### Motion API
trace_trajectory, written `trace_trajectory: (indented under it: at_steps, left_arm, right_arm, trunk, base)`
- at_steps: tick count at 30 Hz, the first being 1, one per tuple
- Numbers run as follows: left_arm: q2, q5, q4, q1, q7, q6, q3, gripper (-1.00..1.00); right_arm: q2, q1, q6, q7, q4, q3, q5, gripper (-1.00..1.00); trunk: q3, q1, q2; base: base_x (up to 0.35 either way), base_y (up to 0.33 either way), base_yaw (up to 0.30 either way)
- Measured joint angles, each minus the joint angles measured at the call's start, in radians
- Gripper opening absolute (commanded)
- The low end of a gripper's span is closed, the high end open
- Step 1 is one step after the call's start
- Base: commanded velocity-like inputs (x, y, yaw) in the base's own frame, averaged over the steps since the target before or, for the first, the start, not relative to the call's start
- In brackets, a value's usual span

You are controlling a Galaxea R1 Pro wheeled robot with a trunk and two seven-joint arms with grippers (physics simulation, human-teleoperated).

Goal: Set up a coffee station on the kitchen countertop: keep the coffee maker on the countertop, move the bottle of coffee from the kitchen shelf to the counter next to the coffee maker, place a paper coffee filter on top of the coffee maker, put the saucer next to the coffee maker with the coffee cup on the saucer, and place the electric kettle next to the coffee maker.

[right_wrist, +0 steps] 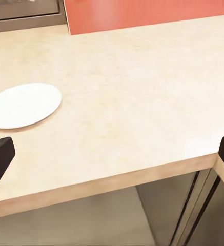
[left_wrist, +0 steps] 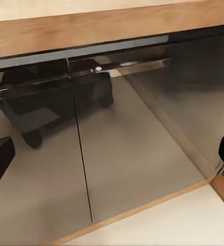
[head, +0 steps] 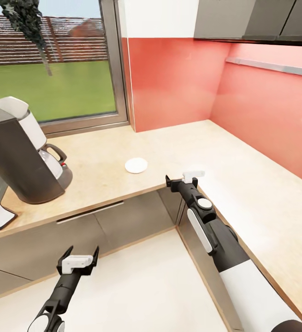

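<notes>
Saucer [head: 136,165], thin, rigid, breakable, lies flat near the counter's [head: 243,184] front edge; rim grip judged best. Both hands, left [head: 78,261] and right [head: 182,180], are spread wide, empty.

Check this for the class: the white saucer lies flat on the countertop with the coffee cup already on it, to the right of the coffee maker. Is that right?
Not quite. The saucer is bare: no cup sits on it, as the head view and the right wrist view show. The rest holds: it lies flat on the countertop, to the right of the coffee maker.
</notes>
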Motion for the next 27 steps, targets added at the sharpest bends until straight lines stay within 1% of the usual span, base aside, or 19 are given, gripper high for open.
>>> trace_trajectory:
  at_steps: [6, 27]
  left_arm:
    - [0.000, -0.001, -0.031, 0.008, 0.000, 0.002, 0.000, 1.00]
    - [0.000, -0.005, -0.034, 0.011, 0.000, 0.003, -0.002, 1.00]
  right_arm:
    - [0.000, 0.000, 0.000, 0.000, 0.000, 0.000, 0.000, 1.00]
    - [0.000, 0.000, 0.000, 0.000, 0.000, 0.000, 0.000, 1.00]
  trunk:
    - [0.009, 0.000, 0.000]
    - [0.043, 0.000, 0.000]
  base:
    - [0.000, 0.000, 0.000]
    - [0.000, 0.000, 0.000]
